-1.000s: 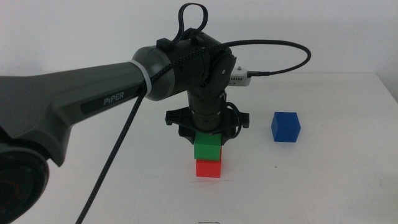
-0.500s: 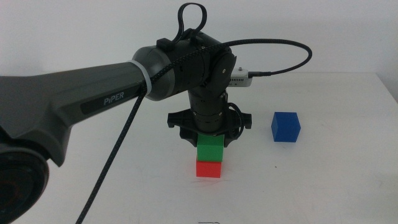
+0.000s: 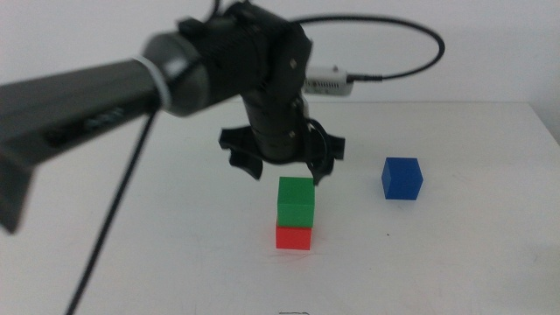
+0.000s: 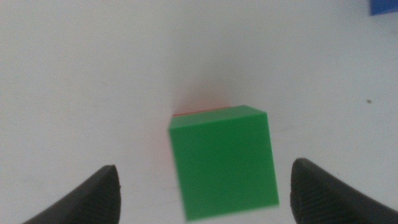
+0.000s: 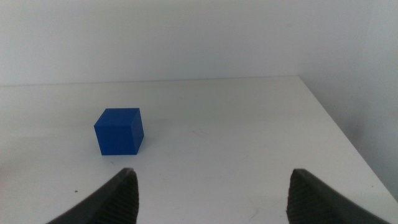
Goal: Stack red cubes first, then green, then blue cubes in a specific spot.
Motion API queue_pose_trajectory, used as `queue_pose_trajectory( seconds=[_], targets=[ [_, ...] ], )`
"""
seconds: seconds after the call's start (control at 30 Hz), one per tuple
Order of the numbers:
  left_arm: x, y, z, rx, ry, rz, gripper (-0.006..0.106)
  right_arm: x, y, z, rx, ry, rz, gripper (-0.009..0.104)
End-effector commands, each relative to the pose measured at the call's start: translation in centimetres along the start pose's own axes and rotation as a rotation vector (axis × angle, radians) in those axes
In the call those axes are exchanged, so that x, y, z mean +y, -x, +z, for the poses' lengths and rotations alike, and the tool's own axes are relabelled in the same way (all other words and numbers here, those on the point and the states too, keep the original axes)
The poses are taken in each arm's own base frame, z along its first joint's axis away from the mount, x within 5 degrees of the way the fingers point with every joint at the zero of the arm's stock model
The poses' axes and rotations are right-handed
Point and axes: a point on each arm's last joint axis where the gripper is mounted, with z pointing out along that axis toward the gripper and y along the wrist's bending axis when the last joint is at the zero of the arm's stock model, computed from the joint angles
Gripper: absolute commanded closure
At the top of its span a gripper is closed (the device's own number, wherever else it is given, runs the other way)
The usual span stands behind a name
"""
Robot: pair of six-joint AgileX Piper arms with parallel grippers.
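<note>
Now left tool (image 3: 282,166) hovers, jaws apart, above green (image 3: 296,203); red (image 3: 293,237) beneath.

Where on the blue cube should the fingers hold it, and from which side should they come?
Probably from above, closing on two opposite upright faces of the blue cube. It sits flat and alone on the white table, apart from the green cube, so its sides look free. The open right gripper faces it.

Bright green cube (image 3: 296,201) on a red cube (image 3: 293,237) — deep-blue cube (image 3: 402,178) at three o'clock — plain white table (image 3: 455,254).
</note>
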Motion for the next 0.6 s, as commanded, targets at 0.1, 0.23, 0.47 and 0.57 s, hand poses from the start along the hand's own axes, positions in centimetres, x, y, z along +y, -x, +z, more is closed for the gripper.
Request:
queue_pose_trajectory(
  seconds=[0.1, 0.23, 0.47, 0.57],
  targets=[
    [1.8, 0.1, -9.3, -0.186, -0.090, 0.099, 0.007, 0.0, 1.2, 0.0, -0.075, -0.004, -0.019, 0.034],
    [3.7, -1.0, -14.8, -0.312, -0.121, 0.218, 0.007, 0.0, 1.2, 0.0, -0.075, -0.004, -0.019, 0.034],
    [8.7, -5.8, -21.6, -0.419, -0.176, 0.251, 0.007, 0.0, 1.2, 0.0, -0.075, -0.004, -0.019, 0.034],
    [10.6, -9.0, -23.4, -0.494, -0.211, 0.214, 0.007, 0.0, 1.2, 0.0, -0.075, -0.004, -0.019, 0.034]
  ],
)
